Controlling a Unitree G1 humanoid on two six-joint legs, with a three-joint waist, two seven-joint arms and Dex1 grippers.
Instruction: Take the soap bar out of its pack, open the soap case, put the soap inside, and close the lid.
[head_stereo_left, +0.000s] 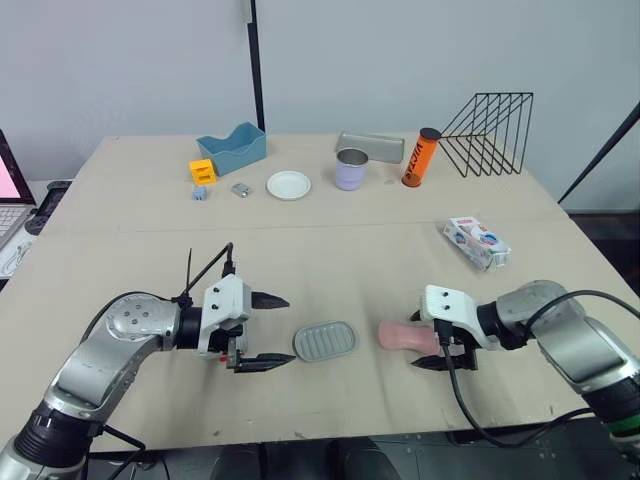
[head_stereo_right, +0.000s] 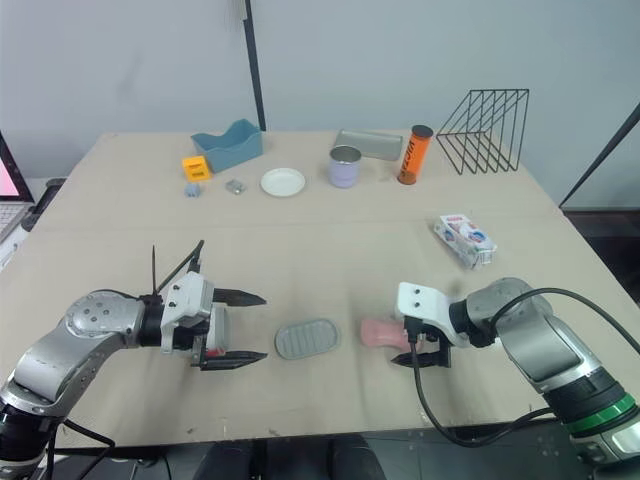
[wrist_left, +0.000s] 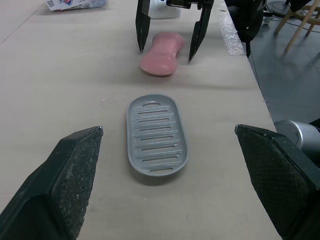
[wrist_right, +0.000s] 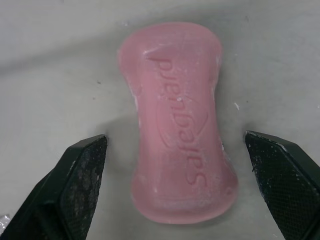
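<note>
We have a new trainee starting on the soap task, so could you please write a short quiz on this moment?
1. Fill in: the left gripper and the right gripper both have their fingers ____.
2. True or false: the pink soap bar lies inside the grey soap case.
3. Which gripper straddles the soap? A: left. B: right.
Key: 1 open; 2 false; 3 B.

Soft, even light is falling from above, keeping the pale beige tabletop (head_stereo_left: 330, 250) bright across its whole width. The waisted pink soap bar (wrist_right: 177, 120) is throwing a faint, diffuse shadow, darkest along 1 long side. The ribbed grey oval soap case (wrist_left: 157, 135) is shading a thin rim of table around its base, its ridges catching gentle highlights.
</note>
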